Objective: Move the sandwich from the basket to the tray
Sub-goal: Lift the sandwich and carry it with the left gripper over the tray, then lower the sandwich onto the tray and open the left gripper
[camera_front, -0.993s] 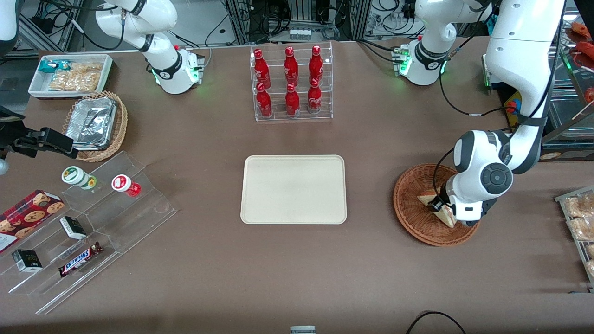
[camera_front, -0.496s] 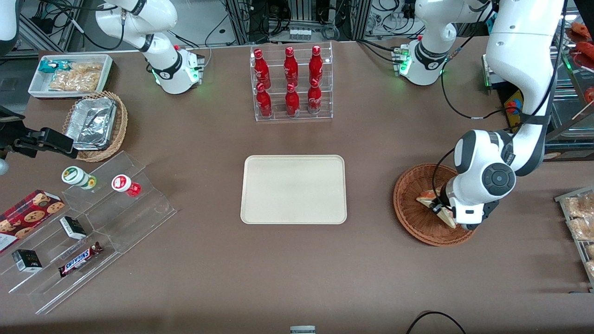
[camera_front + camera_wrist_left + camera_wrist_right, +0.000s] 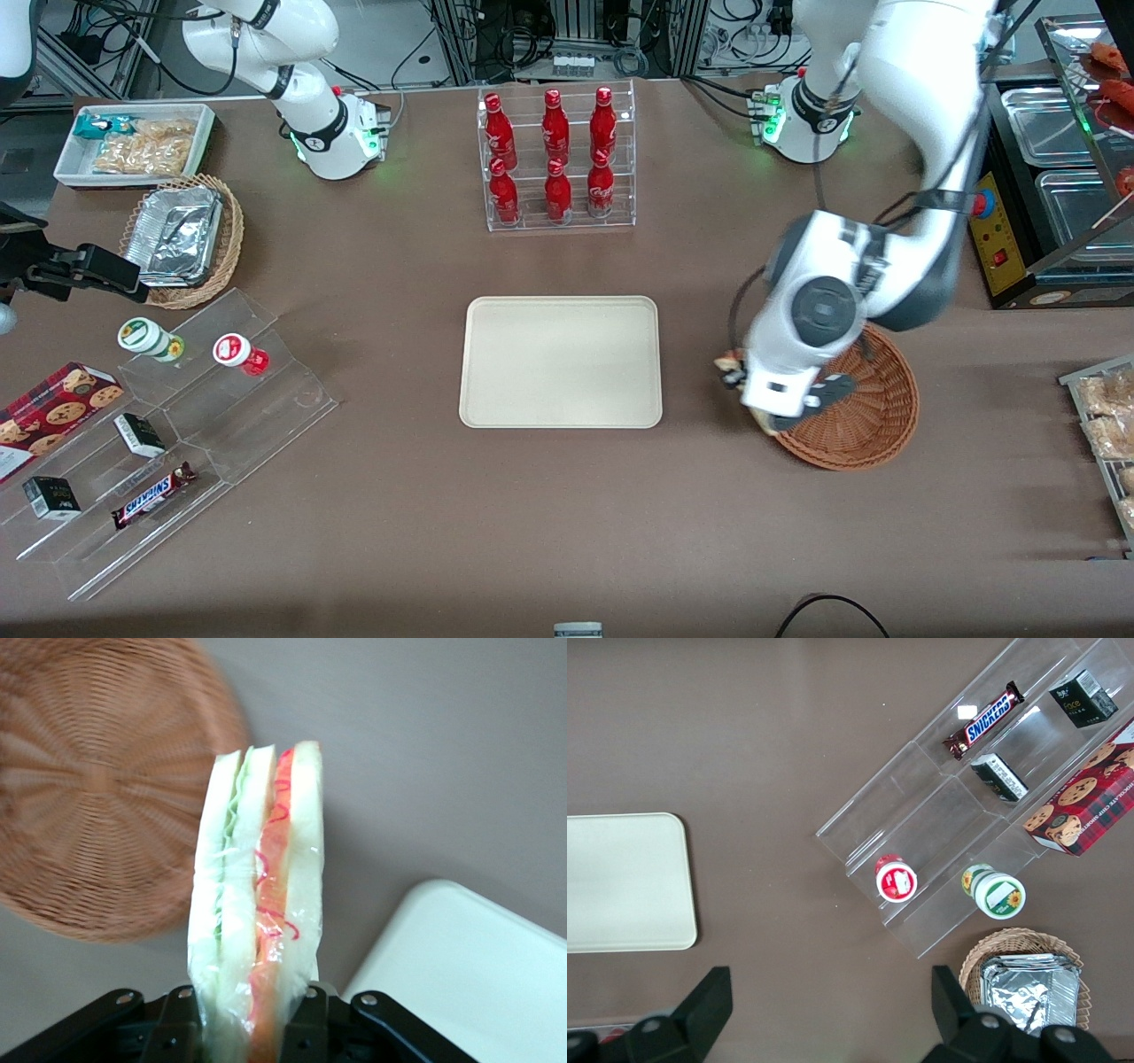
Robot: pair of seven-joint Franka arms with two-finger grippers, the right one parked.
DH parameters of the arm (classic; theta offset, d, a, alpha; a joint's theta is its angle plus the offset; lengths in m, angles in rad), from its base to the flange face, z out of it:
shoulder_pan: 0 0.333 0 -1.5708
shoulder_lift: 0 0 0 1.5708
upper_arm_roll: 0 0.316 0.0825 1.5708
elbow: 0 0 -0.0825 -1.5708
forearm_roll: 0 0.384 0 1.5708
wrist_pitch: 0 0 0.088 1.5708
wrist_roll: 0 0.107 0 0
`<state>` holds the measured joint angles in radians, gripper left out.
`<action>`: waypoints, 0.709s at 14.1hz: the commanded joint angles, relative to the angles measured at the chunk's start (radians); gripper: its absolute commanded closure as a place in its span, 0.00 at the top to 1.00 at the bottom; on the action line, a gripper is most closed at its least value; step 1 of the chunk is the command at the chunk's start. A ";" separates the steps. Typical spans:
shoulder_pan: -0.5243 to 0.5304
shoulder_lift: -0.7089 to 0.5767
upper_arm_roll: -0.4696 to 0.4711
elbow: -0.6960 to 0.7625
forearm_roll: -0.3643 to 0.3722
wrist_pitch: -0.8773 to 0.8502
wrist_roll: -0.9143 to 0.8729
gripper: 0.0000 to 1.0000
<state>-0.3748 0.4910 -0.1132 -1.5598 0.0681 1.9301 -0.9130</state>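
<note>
My left gripper (image 3: 250,1028) is shut on the sandwich (image 3: 257,904), a wedge of white bread in clear wrap with green and orange-red layers. It holds the wedge in the air above the table. In the front view the gripper (image 3: 740,377) hangs over the basket's rim nearest the tray, and only a small end of the sandwich (image 3: 730,363) shows beside the hand. The reddish-brown wicker basket (image 3: 873,416) has nothing in it in the left wrist view (image 3: 89,806). The cream-beige tray (image 3: 561,361) lies bare mid-table and a corner of the tray (image 3: 461,974) shows in the wrist view.
A clear rack of red bottles (image 3: 556,159) stands farther from the front camera than the tray. A clear stepped stand (image 3: 177,425) with snacks, a tan wicker basket with a foil container (image 3: 182,239) and a white snack bin (image 3: 133,142) lie toward the parked arm's end.
The gripper has lifted the sandwich out of the basket and swung toward the tray. The basket has not moved.
</note>
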 commanded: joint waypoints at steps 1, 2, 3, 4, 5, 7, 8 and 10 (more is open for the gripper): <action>-0.081 0.124 -0.022 0.151 -0.001 -0.026 -0.001 0.25; -0.087 0.154 -0.058 0.174 0.002 -0.023 0.005 0.25; -0.087 0.187 -0.109 0.208 0.010 -0.022 0.040 0.25; -0.088 0.219 -0.141 0.237 0.012 -0.020 0.087 0.25; -0.107 0.239 -0.160 0.259 0.012 -0.019 0.121 0.25; -0.154 0.289 -0.163 0.291 0.010 0.019 0.134 0.25; -0.180 0.311 -0.161 0.294 0.012 0.039 0.134 0.25; -0.213 0.349 -0.158 0.300 0.015 0.062 0.132 0.24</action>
<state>-0.5549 0.7848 -0.2788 -1.3150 0.0691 1.9840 -0.7954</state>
